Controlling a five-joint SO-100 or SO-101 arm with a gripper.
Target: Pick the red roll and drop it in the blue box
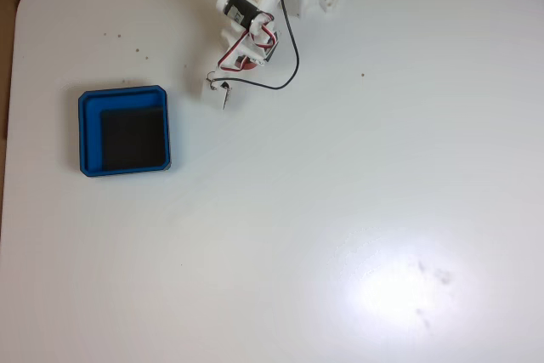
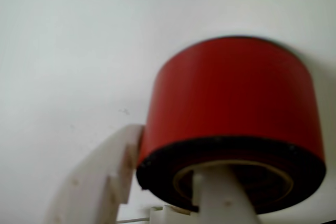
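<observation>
red roll (image 2: 231,93) gripped wall-wise by fingers (image 2: 100,182), hollow core facing wrist camera

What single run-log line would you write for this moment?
phase: grasp | claw: one finger in red roll core, other outside | blue box: empty, apart from arm | table: white

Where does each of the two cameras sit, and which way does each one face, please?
Fixed view: overhead, looking straight down at the white table, the shallow square bright-blue box and the white arm.
Wrist view: on the gripper, facing past its white fingers; one lies outside the small red ring-shaped tape roll, one inside its core.
Shared: the roll, a red glimpse under the arm.
</observation>
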